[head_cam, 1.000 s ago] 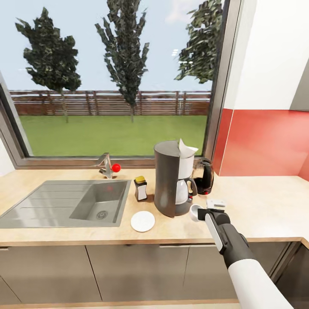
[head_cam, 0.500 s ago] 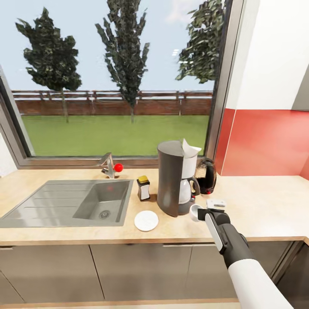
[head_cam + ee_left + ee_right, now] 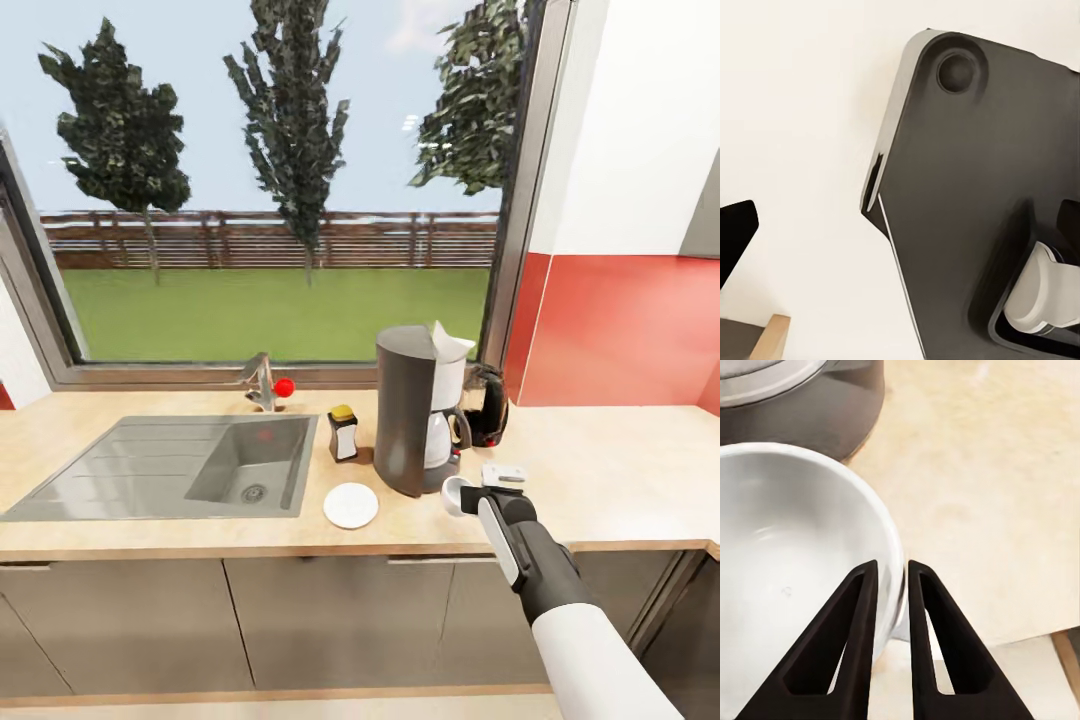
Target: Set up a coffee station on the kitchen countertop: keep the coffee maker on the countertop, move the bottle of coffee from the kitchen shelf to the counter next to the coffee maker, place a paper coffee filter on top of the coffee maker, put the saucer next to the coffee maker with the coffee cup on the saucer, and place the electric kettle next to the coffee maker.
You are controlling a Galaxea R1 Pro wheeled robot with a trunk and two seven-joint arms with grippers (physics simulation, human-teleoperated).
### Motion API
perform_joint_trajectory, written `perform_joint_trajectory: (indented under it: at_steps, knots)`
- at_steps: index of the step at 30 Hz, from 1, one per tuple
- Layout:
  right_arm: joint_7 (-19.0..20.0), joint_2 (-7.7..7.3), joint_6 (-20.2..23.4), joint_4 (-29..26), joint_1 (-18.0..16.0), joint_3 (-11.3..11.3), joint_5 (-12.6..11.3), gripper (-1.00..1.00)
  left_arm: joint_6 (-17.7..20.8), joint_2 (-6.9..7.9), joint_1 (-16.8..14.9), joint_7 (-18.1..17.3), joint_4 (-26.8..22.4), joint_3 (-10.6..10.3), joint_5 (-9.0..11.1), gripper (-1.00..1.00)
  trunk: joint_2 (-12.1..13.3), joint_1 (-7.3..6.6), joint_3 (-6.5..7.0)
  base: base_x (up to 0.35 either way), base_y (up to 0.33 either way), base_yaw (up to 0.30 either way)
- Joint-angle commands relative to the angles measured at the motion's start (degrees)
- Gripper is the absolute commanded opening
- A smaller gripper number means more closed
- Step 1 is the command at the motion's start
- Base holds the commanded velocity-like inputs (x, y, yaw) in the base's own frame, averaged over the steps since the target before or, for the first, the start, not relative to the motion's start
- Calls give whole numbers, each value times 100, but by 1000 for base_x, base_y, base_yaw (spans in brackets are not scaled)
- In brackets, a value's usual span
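the right pincer (image 3: 478, 497) grips the cup's (image 3: 455, 494) rim low and right of centre, above the worktop (image 3: 620, 480). the saucer (image 3: 351, 505) lies left of the coffee maker (image 3: 408, 410). carry the cup level, clearing the machine's base, then lower it centred on the saucer.

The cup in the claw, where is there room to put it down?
The right claw pinches the coffee cup. The saucer top is bare, between sink and coffee maker. Bare countertop also stretches right of the electric kettle. It is crowded from coffee bottle to kettle.
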Motion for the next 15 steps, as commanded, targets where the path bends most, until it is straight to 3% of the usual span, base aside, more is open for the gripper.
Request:
perform_joint_trajectory:
  at_steps: [1, 9, 15]
  knots:
    - [-47, 1, 12, -6, -5, 5, -66, -100, -24, 1, -5, -40, 14, -17, 54, 100, -12, 1, -11, -211, 203, 0]
    - [-47, 1, 12, -6, -6, 10, -61, -100, -29, 7, -5, -40, 14, -2, 54, 100, -12, 1, -11, -197, 202, 0]
    - [-47, 5, 12, 0, -7, 13, -60, -100, -32, 7, -5, -41, 14, 2, 54, 100, -12, 1, -11, -87, 104, 0]
